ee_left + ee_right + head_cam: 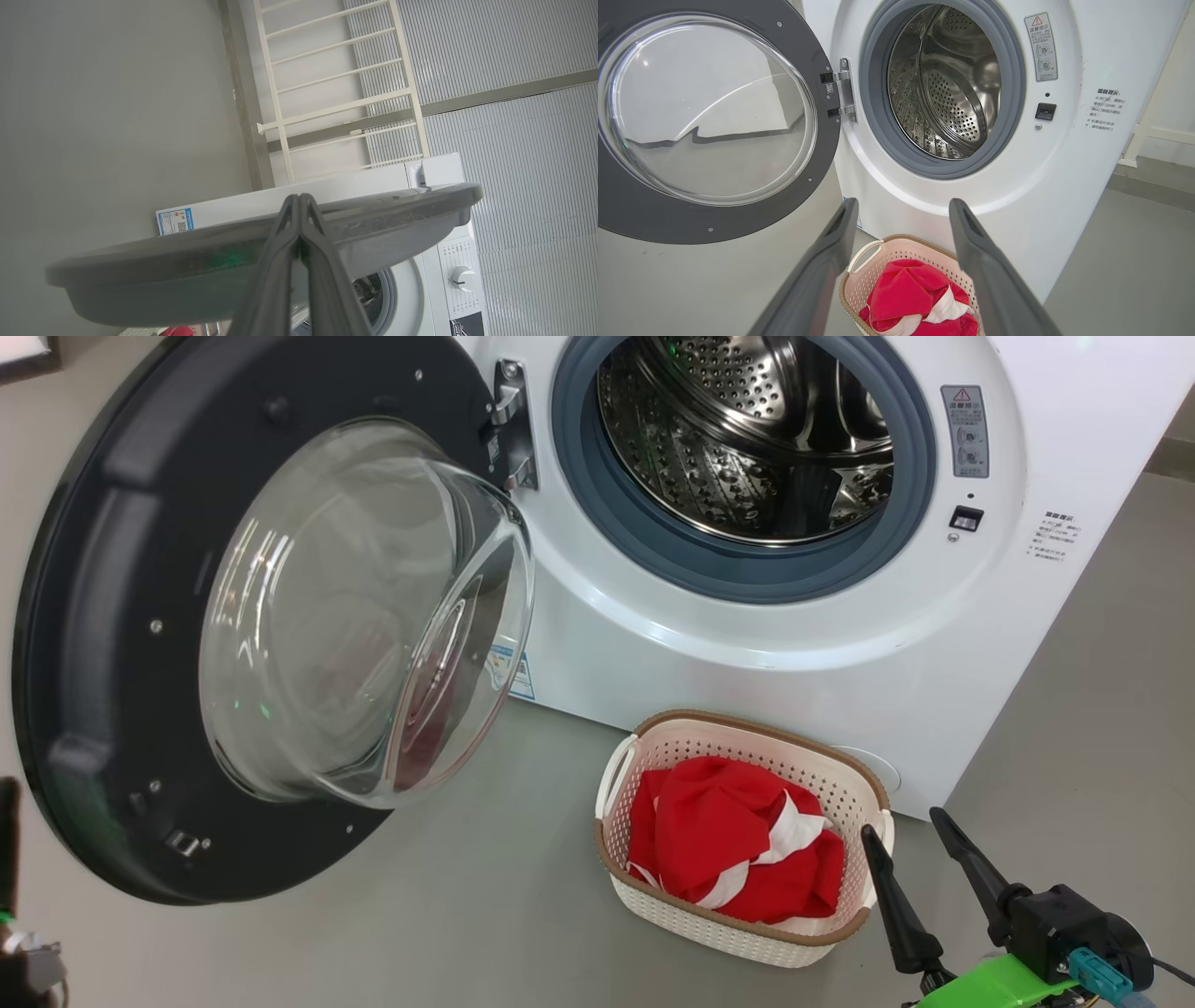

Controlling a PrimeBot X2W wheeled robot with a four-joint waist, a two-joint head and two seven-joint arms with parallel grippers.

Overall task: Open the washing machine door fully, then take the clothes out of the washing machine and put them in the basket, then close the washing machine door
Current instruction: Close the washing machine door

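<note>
Evidently clothes (719,840) were seen in the basket (747,723), washing machine door (93,663) swung wide. Left gripper (299,205) was pinched shut by door's edge, right gripper (906,828) splayed empty; door should be pushed steadily shut.

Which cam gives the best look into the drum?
Right wrist view: the steel drum sits nearly whole inside the grey ring and looks empty. Head view crops its top. Left wrist view catches a sliver below the edge-on washing machine door.
</note>
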